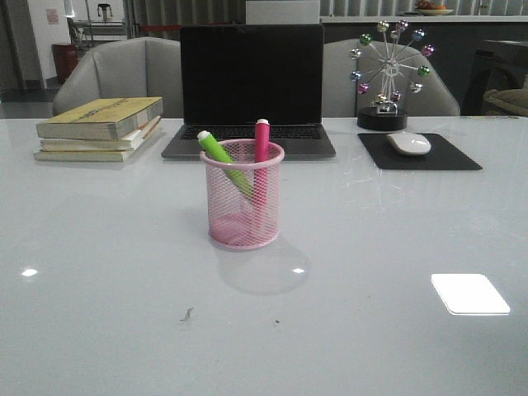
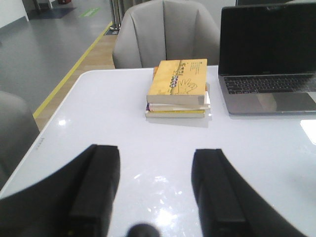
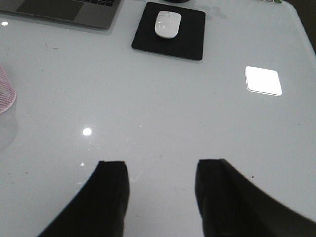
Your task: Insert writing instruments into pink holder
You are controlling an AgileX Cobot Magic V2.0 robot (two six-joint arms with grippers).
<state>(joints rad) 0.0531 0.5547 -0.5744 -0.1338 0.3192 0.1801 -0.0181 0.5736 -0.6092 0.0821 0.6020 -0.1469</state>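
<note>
You see the pink holder (image 1: 243,196) upright near the middle of the tabletop (image 1: 99,247), in front of the laptop (image 1: 250,91). Both markers stand inside it: the green marker (image 1: 221,155) leans toward the left edge, the pink marker (image 1: 261,147) stands nearly upright beside it. The left gripper (image 2: 155,190) hangs over the left side, its fingers (image 2: 96,182) apart and empty, facing the stacked books (image 2: 178,88). The right gripper (image 3: 160,197) likewise has its fingers (image 3: 112,195) spread, holding nothing, facing the mouse (image 3: 167,23) on its black pad (image 3: 170,30).

An office: laptop (image 1: 250,87), mouse (image 1: 408,143), stacked books (image 1: 101,128), grey chairs (image 1: 124,74).
</note>
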